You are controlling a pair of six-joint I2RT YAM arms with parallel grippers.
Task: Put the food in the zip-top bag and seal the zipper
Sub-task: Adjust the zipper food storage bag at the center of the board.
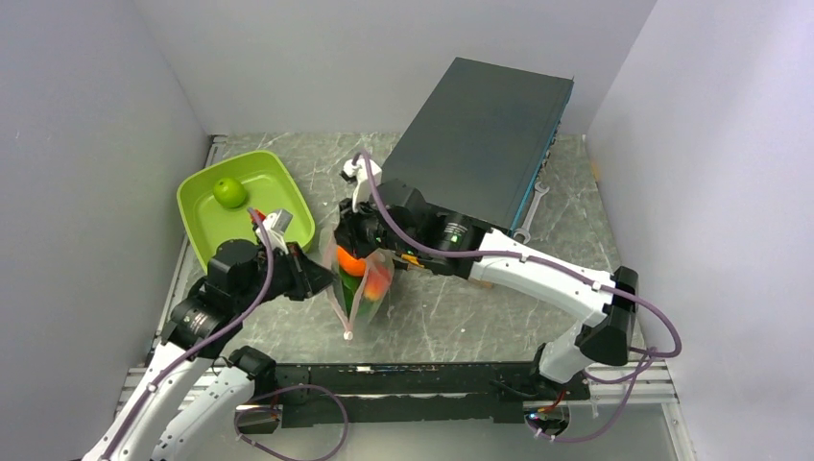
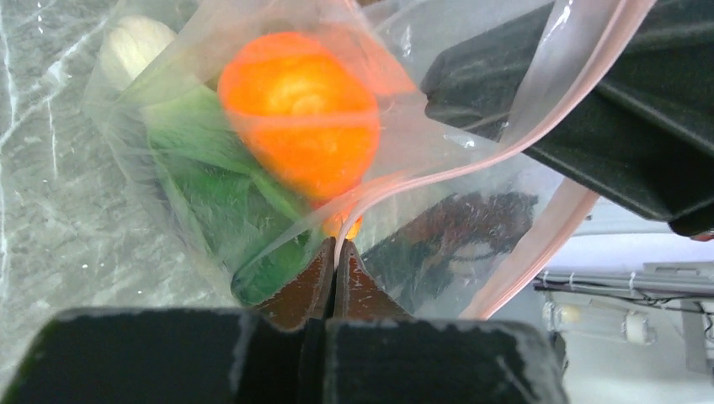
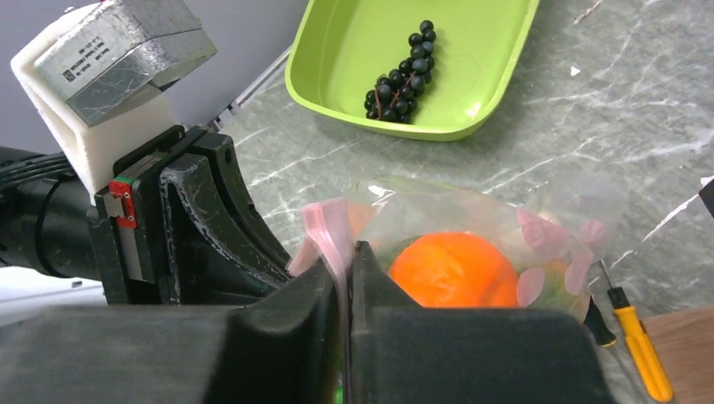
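A floppy clear plastic zip-top bag [image 1: 360, 303] with pale round dots hangs upright between the two arms. It is left of the middle of the grey marbled table [image 1: 461, 317], in the half nearer the arm bases. Its mouth is up and its bottom sags toward the table.

The left gripper [image 2: 337, 265] comes in from the left. Its fingers are pressed together, pinching the thin pink zipper strip [image 3: 328, 227] at the bag's mouth. The right gripper [image 3: 347, 261] reaches in from the right and slightly farther back. Its fingers are also pressed together on the same pink edge, just beside the left gripper's hold. The two tools nearly touch at the top of the bag.

Inside the bag, a round orange fruit [image 2: 299, 109] sits high, just below both pairs of fingertips. Leafy greens [image 2: 219, 194] lie beneath it, and a pale rounded piece [image 2: 135, 46] lies at the bag's far end.

Well apart, toward the table's far left corner, a lime-green plastic tray [image 1: 288, 197] holds a green apple [image 1: 229, 192] and a bunch of black grapes [image 3: 402, 76].

A yellow-handled screwdriver [image 3: 640, 341] lies on the table just beside the bag, on its right. A large dark flat box [image 1: 485, 134] fills the far right part of the table, with a silver wrench [image 1: 533, 206] at its right edge.
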